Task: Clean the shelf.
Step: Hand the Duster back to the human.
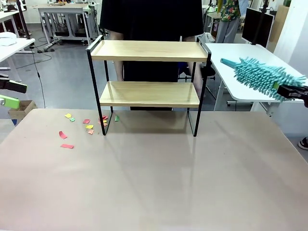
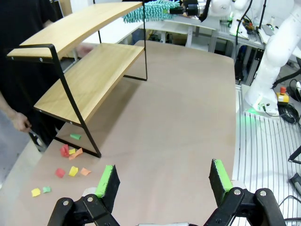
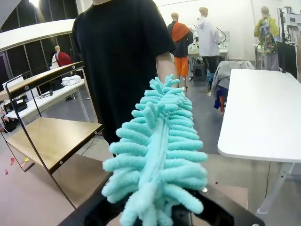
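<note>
The shelf (image 1: pixel 149 50) stands at the table's far middle, both its wooden boards bare; it also shows as the shelf (image 2: pixel 89 75) and the shelf (image 3: pixel 51 136). A fluffy teal duster (image 1: pixel 262 77) hangs in the air to the right of the shelf's top board, apart from it. My right gripper (image 1: pixel 291 90) is shut on its fluffy end. The right wrist view has the duster (image 3: pixel 160 155) hiding its fingers. At the far left my left gripper (image 1: pixel 10 94) is open and holds nothing, its green pads wide apart in the left wrist view (image 2: pixel 164 181).
Small coloured paper scraps (image 1: pixel 82 125) lie on the table by the shelf's left leg, also seen as scraps (image 2: pixel 70 160). A person in black (image 1: pixel 151 19) stands right behind the shelf. A white side table (image 1: pixel 240 67) stands at the right.
</note>
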